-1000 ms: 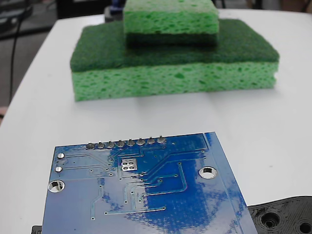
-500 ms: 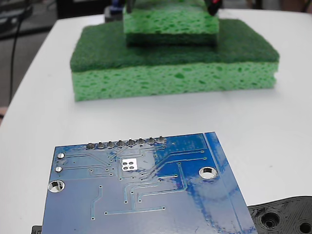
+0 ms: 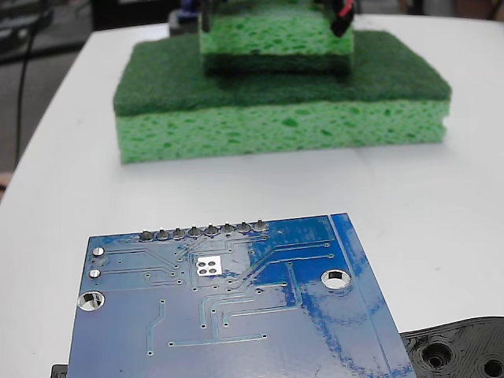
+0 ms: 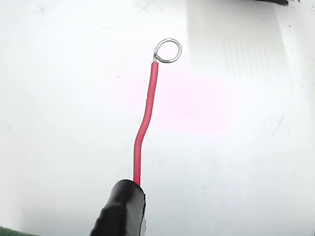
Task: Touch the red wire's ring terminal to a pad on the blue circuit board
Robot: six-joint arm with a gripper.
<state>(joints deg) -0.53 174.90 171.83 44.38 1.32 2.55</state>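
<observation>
The blue circuit board (image 3: pixel 228 311) lies at the bottom of the fixed view, its small silver pad (image 3: pixel 209 266) just below the row of solder pins. My gripper (image 3: pixel 273 14) barely shows at the top edge, far behind the board. Two dark fingertips (image 3: pixel 341 19) stand wide apart on either side of the small sponge. In the wrist view the red wire (image 4: pixel 145 120) sticks out of one black finger (image 4: pixel 120 209), and its ring terminal (image 4: pixel 168 50) hangs over bare white table. The board is out of the wrist view.
A small green sponge (image 3: pixel 276 39) sits on a larger one (image 3: pixel 279 106) between gripper and board. A black plastic part with holes (image 3: pixel 457 350) lies at the lower right. White table (image 3: pixel 441 205) surrounds the board.
The fingertips came in at the top edge of the fixed view and have moved slightly lower. Reflections on the board shifted. Board and sponges have not moved.
</observation>
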